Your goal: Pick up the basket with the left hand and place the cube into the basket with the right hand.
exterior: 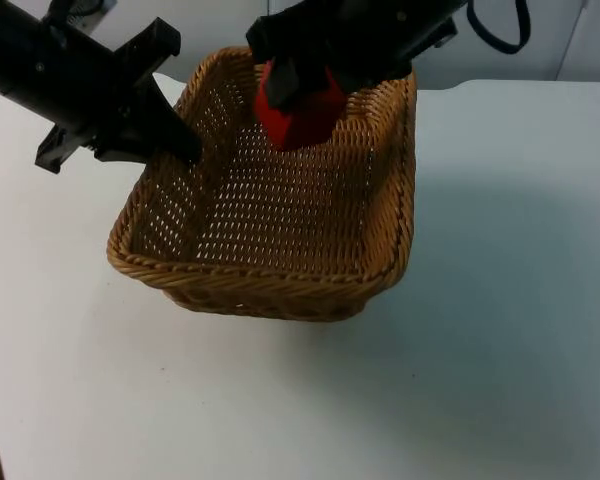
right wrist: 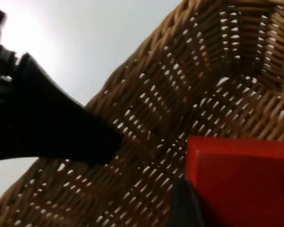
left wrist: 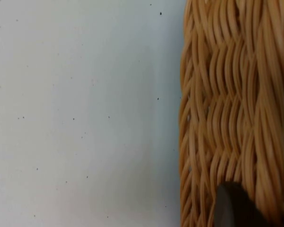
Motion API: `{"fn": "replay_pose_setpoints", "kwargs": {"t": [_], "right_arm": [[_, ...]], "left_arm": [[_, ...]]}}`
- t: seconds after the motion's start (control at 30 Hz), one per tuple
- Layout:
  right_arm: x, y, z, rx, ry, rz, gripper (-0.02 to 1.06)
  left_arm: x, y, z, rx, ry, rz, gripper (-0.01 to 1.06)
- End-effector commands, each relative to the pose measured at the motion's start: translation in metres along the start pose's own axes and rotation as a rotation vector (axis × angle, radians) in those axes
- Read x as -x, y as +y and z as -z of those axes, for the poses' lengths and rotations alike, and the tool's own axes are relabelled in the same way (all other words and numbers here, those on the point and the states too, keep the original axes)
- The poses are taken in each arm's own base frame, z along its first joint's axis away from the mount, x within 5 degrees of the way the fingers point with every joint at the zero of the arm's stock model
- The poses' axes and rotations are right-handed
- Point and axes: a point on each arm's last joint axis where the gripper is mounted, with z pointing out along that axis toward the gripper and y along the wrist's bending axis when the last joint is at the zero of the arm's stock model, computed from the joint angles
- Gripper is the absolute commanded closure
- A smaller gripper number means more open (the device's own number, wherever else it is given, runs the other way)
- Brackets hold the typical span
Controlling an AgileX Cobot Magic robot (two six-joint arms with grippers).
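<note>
Left gripper (exterior: pixel 175 140) clamped on the left rim of the rectangular woven wicker basket (exterior: pixel 270 290), black fingertip (left wrist: pixel 234 208) pressed flat against the outer weave in the left wrist view, and that same finger (right wrist: pixel 61 132) biting over the wall in the right wrist view. Right gripper (exterior: pixel 305 95) down over the far end of the basket, fingers closed on the red cube (exterior: pixel 298 118), gripping it from both sides. Cube hanging inside the rim line, close to the back wall, clear of the basket floor as far as can be told. Plenty of open floor inside toward the near end; near rim, right rim and both near corners free of either arm. Basket tilted, its shadow spread on the white table top (exterior: pixel 500 300) below and to the right, so lifted or at least tipped off the surface. Wide open table on the near side and to the right of the basket, a narrower strip to the left under the left arm. Grey partition wall (exterior: pixel 570 40) closing the far edge. Table surface plain, matte white, with fine dark specks in the left wrist view (left wrist: pixel 85 118). Basket of tan cane, tight braided rim, open lattice in walls and floor with light showing through. Cube smooth, sharp-edged, solid bright red (right wrist: pixel 241 179).
</note>
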Motion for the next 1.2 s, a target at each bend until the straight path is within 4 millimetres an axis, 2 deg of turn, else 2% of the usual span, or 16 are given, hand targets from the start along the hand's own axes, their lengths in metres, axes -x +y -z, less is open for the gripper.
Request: {"fn": "replay_pose_setpoints", "kwargs": {"t": [0.0,0.07,0.1,0.17,0.2,0.43,0.53,0.57,0.67,0.73,0.8,0.83,0.87,0.9,1.0,1.17], "right_arm": [[0.006,0.008,0.001,0.005,-0.062,0.020,0.58],[0.007,0.010,0.001,0.007,-0.065,0.023,0.50],[0.007,0.010,0.001,0.005,-0.067,0.024,0.29],[0.006,0.009,0.001,-0.002,-0.059,0.044,0.05],[0.006,0.004,0.002,-0.019,-0.053,0.053,-0.01],[0.012,-0.007,0.016,-0.072,-0.071,0.066,0.00],[0.026,-0.024,0.050,-0.177,-0.144,0.103,0.02],[0.026,-0.024,0.050,-0.177,-0.144,0.103,0.02],[0.033,-0.061,0.104,-0.422,-0.155,0.079,0.15],[0.031,-0.073,0.118,-0.499,-0.134,0.063,0.23],[0.025,-0.099,0.150,-0.637,-0.084,0.017,0.49],[0.022,-0.109,0.161,-0.666,-0.067,-0.017,0.70],[0.022,-0.109,0.161,-0.666,-0.067,-0.017,0.70],[0.017,-0.125,0.177,-0.681,-0.079,-0.098,1.04],[0.014,-0.135,0.194,-0.621,-0.119,-0.169,1.05],[0.016,-0.137,0.197,-0.591,-0.150,-0.187,1.05]], "left_arm": [[0.004,-0.009,0.006,-0.040,-0.024,0.012,1.05],[0.004,-0.009,0.006,-0.040,-0.024,0.012,1.05],[0.004,-0.009,0.006,-0.040,-0.024,0.012,1.05],[0.004,-0.009,0.006,-0.040,-0.024,0.012,1.05],[0.004,-0.009,0.006,-0.040,-0.024,0.012,1.05],[0.004,-0.009,0.006,-0.040,-0.024,0.012,1.05],[0.004,-0.009,0.006,-0.040,-0.024,0.012,1.05],[0.004,-0.009,0.006,-0.040,-0.024,0.012,1.05],[0.004,-0.009,0.006,-0.038,-0.026,0.012,1.05],[0.004,-0.009,0.006,-0.038,-0.026,0.012,1.05],[0.004,-0.009,0.006,-0.038,-0.026,0.012,1.05],[0.004,-0.009,0.006,-0.038,-0.026,0.012,1.05],[0.004,-0.009,0.006,-0.038,-0.026,0.012,1.05],[0.004,-0.009,0.006,-0.038,-0.026,0.012,1.05],[0.004,-0.009,0.006,-0.038,-0.026,0.012,1.05],[0.004,-0.009,0.006,-0.038,-0.026,0.012,1.05]]}}
